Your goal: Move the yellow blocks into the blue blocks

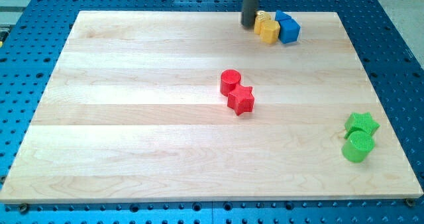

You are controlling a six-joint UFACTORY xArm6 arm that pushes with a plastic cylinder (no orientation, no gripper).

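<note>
Two yellow blocks sit at the view's top right of the wooden board (132,118): a yellow hexagonal block (269,31) in front and a second yellow block (262,18) partly hidden behind it. Touching them on the right are a blue cube-like block (289,30) and a second blue block (281,16) behind it. My tip (249,25) is at the end of the dark rod, just left of the yellow blocks and touching or nearly touching them.
A red cylinder (229,81) and a red star block (241,99) touch near the board's middle. A green star block (362,124) and a green cylinder (358,146) sit close to the right edge. Blue perforated table surrounds the board.
</note>
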